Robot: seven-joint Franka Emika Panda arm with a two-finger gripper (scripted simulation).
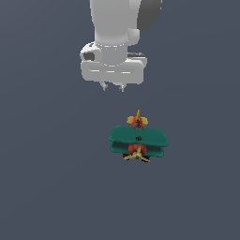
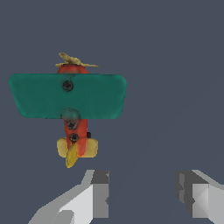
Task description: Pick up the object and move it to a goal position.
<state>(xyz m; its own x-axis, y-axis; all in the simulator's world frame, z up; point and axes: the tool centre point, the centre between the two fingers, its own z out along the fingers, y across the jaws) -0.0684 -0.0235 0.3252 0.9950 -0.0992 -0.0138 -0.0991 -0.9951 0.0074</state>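
Arm (image 1: 119, 23): glossy white rounded housing with a dark grey joint cap at upper right of the exterior frame. Gripper (image 1: 113, 86): wide white block, short pale fingertips; wrist view shows grey-white faceted fingers (image 2: 98, 194) with darker inner pads.

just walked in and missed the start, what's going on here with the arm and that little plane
A simulated Panda arm is going after a toy biplane that sits on the plain grey floor. Its gripper hangs above the floor with the fingers spread open and empty. The plane lies off to one side of the fingers, not between them, so nothing has been grasped or lifted yet.
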